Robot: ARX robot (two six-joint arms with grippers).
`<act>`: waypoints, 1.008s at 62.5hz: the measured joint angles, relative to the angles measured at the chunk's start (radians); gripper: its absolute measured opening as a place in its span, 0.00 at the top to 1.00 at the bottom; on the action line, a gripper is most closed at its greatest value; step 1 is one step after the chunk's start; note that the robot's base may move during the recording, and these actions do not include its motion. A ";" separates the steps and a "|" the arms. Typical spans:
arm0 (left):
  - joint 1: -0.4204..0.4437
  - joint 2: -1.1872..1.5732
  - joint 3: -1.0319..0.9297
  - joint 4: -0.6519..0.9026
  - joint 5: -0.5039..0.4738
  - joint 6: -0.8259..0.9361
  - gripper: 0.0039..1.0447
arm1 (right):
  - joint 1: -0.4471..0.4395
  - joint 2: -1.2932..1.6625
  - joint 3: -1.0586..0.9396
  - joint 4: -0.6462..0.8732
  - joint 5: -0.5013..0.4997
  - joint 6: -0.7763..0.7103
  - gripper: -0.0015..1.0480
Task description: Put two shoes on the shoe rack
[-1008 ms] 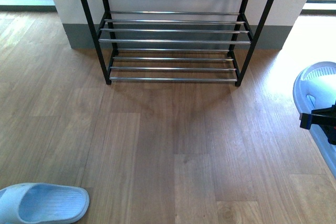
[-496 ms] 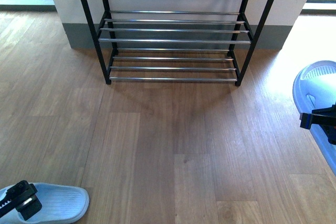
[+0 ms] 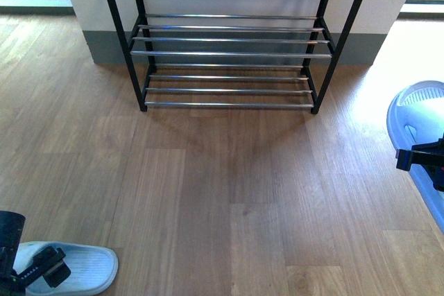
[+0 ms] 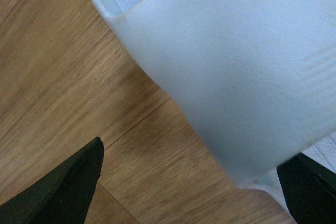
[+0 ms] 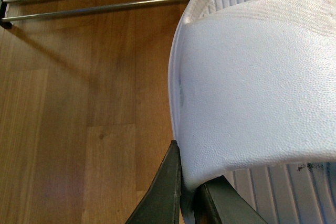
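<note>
Our left gripper hangs low over left slide, jaws wide astride its strap, gripping nothing; right gripper pinches right slide strap edge.

We lose the rack above its upper bars; the left gripper hides part of the left slide, and the right slide runs off frame, probably heel-first.
</note>
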 joint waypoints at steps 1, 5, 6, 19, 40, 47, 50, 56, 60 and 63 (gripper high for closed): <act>-0.001 0.005 0.008 -0.002 0.001 0.000 0.09 | 0.000 0.000 0.000 0.000 0.000 0.000 0.98; -0.001 0.019 0.035 -0.023 0.002 0.000 0.09 | 0.000 0.000 0.000 0.000 0.000 0.000 0.98; -0.001 0.021 0.041 -0.027 0.003 0.000 0.09 | 0.000 0.000 0.000 0.000 0.000 0.000 0.98; -0.001 0.041 0.154 -0.148 0.005 0.047 0.35 | 0.000 0.000 0.000 0.000 0.000 0.000 0.98; -0.003 0.045 0.209 -0.206 -0.002 0.101 0.71 | 0.000 0.000 0.000 0.000 0.000 0.000 0.98; -0.008 0.040 0.209 -0.195 -0.027 0.160 0.75 | 0.000 0.000 0.000 0.000 0.000 0.000 0.98; -0.008 0.032 0.207 -0.174 -0.045 0.203 0.78 | 0.000 0.000 0.000 0.000 0.000 0.000 0.98; 0.001 0.005 0.200 -0.108 -0.074 0.299 0.85 | 0.000 0.000 0.000 0.000 0.000 0.000 0.98; 0.023 -0.063 0.159 -0.063 -0.093 0.396 0.97 | 0.000 0.000 0.000 0.000 0.000 0.000 0.98; 0.035 -0.125 0.111 -0.033 -0.105 0.470 0.98 | 0.000 0.000 0.000 0.000 -0.002 0.000 0.98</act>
